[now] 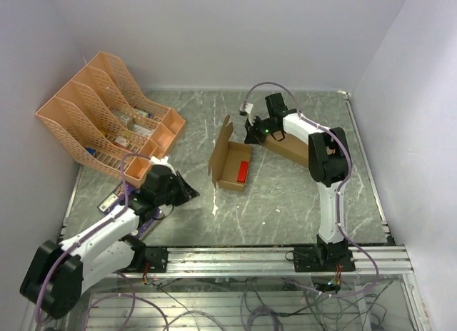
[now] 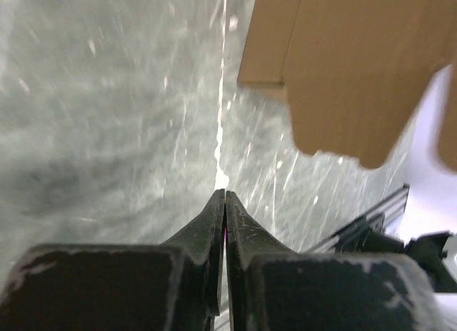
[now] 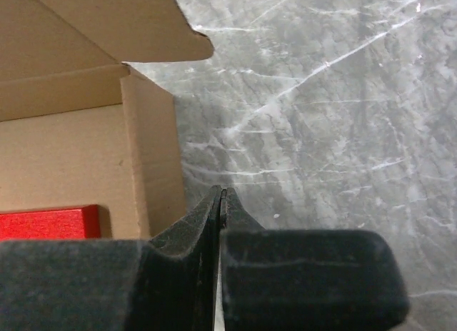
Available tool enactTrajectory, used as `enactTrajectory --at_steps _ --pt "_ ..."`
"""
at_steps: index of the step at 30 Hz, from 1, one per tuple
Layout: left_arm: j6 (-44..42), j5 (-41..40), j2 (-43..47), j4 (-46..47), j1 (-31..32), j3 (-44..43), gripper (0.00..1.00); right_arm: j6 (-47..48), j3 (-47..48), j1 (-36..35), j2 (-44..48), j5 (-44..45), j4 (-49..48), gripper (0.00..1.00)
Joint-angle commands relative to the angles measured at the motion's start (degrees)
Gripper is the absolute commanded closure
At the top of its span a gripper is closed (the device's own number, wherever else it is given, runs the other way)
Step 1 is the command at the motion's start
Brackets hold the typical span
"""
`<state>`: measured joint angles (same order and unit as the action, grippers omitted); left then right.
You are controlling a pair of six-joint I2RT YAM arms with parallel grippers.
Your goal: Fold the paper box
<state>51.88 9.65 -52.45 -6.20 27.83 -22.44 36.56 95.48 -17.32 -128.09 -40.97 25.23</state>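
Note:
The paper box point(image 1: 232, 163) lies open in the middle of the table, its lid flap standing up on the left side, with a red block point(image 1: 243, 172) inside. My left gripper point(image 1: 191, 190) is above the table to the box's left, apart from it, and is shut on nothing. In the left wrist view the closed tips point(image 2: 225, 195) point toward the box's flap point(image 2: 343, 67). My right gripper point(image 1: 250, 135) hovers just behind the box, shut and empty. The right wrist view has its tips point(image 3: 221, 192) beside the box's wall point(image 3: 146, 153), with the red block point(image 3: 46, 222) at the left.
An orange mesh file rack point(image 1: 107, 117) holding small items stands at the back left. A second brown cardboard piece point(image 1: 289, 149) lies under the right arm. A small flat item point(image 1: 111, 201) rests by the left arm. A metal rail point(image 1: 285, 256) runs along the near edge.

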Motion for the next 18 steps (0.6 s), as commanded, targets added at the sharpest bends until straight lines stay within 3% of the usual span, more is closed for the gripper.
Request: enactTrajectory --at_steps 1,4,9,18 --pt "10.9 -1.9 -6.6 17.1 7.3 5.7 0.90 2.6 -0.7 -0.3 1.7 -2.3 2.9 1.00" --pt "14.2 -3.9 -15.0 28.0 10.9 6.5 0.90 2.3 -3.6 -0.4 3.3 -2.8 2.0 1.00" --pt "14.3 -3.3 -28.1 38.6 12.4 3.8 0.90 1.1 -8.0 -0.5 5.9 -3.8 1.0 1.00" --pt "9.7 -6.8 -31.5 34.6 10.0 0.6 0.89 -1.6 -19.6 -0.5 15.3 -5.0 -1.7 1.00"
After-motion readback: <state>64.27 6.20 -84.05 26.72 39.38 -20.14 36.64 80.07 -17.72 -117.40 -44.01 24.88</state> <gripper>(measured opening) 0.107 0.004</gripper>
